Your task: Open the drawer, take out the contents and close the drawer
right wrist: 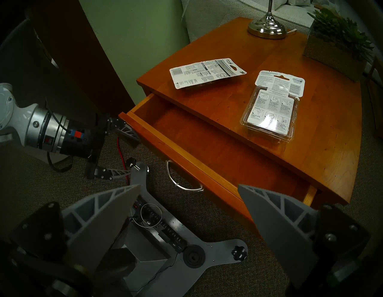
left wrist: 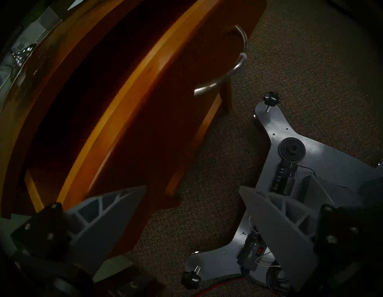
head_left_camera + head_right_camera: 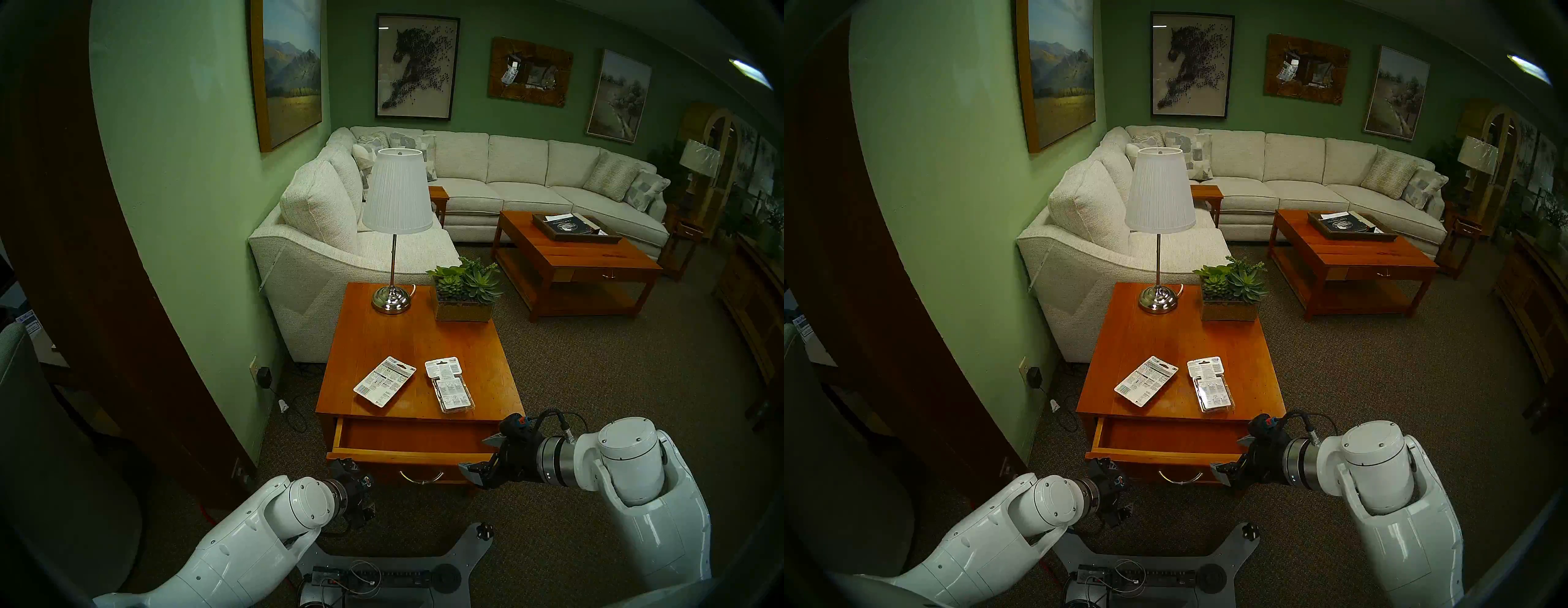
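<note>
Now drawer (image 3: 407, 439) pulled out, left gripper (image 1: 122, 151) spread at its front corner, right gripper (image 3: 481, 458) spread, empty.

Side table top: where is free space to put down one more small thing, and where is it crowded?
On the side table, the bare wood between the lamp and planter at the back and the two packs in front is free, as is the right edge beside the blister pack. The front strip is crowded: the white card and blister pack lie there, above the open drawer.
</note>
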